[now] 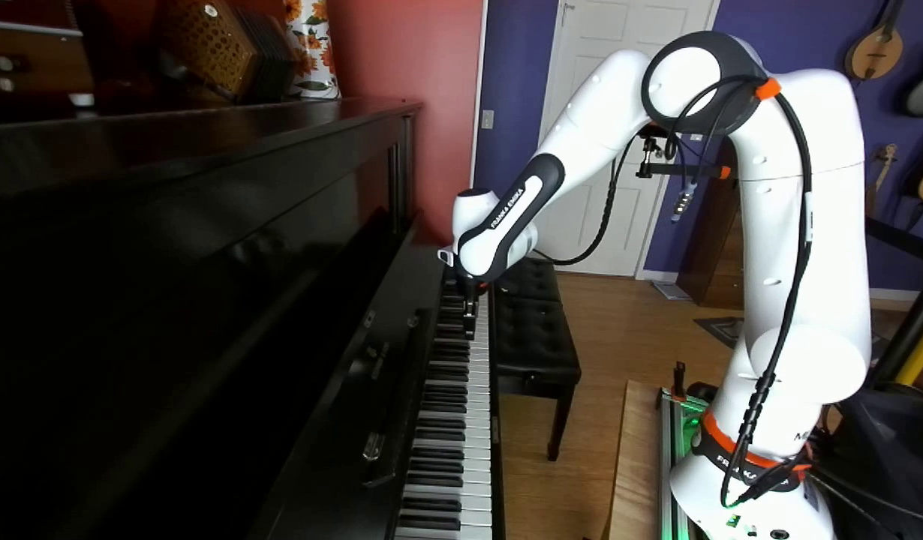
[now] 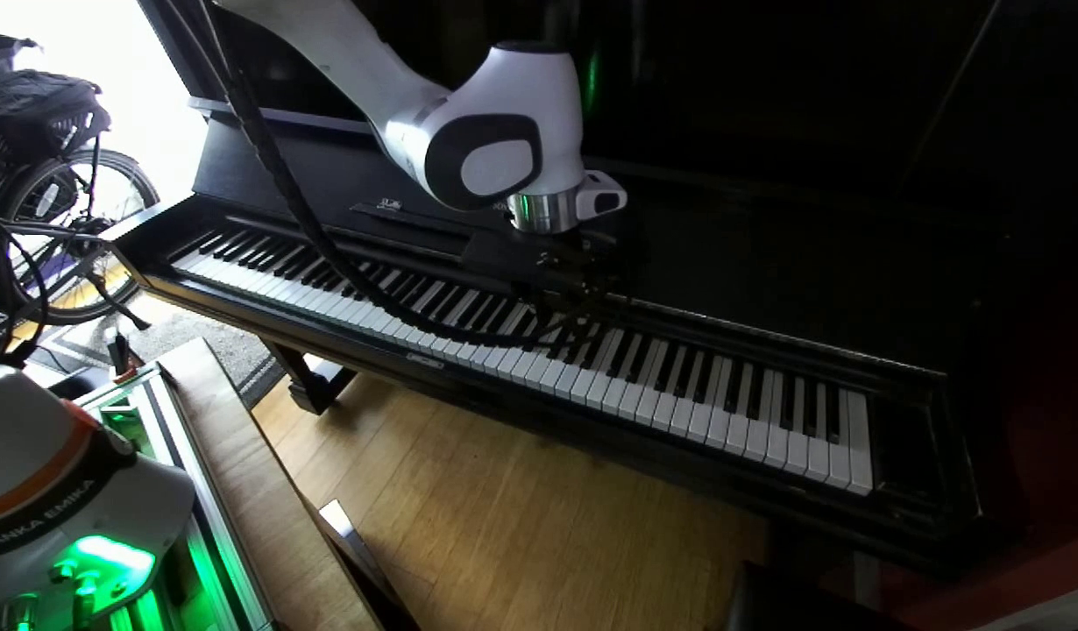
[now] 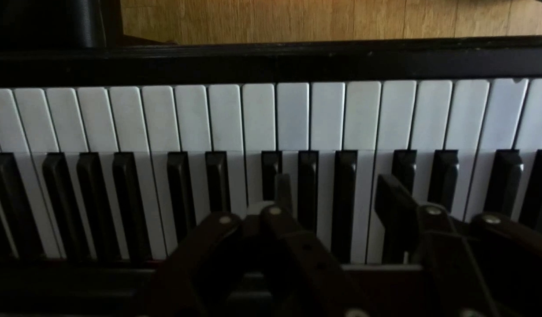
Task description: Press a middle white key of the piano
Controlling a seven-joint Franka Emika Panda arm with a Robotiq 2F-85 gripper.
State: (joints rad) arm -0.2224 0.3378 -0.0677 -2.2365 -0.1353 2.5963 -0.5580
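Observation:
The glossy black piano (image 1: 334,172) shows in both exterior views (image 2: 767,210). Its row of white and black keys fills the middle of the wrist view, where a white key (image 3: 327,116) lies in front of the fingers. My gripper (image 3: 335,185) is open with nothing between its two dark fingers. In the wrist view the fingers overlap the black keys and the back part of the white keys. In both exterior views the gripper (image 1: 470,326) points down over the middle to far part of the keyboard (image 2: 583,329). Whether the fingertips touch any key cannot be told.
A black padded bench (image 1: 533,337) stands beside the keyboard. The piano's front rail (image 3: 271,64) runs along the key fronts. The arm's black cable (image 2: 346,272) hangs across the keys in an exterior view. Instruments (image 1: 221,52) rest on the piano top. A wooden table (image 2: 250,491) bears the robot base.

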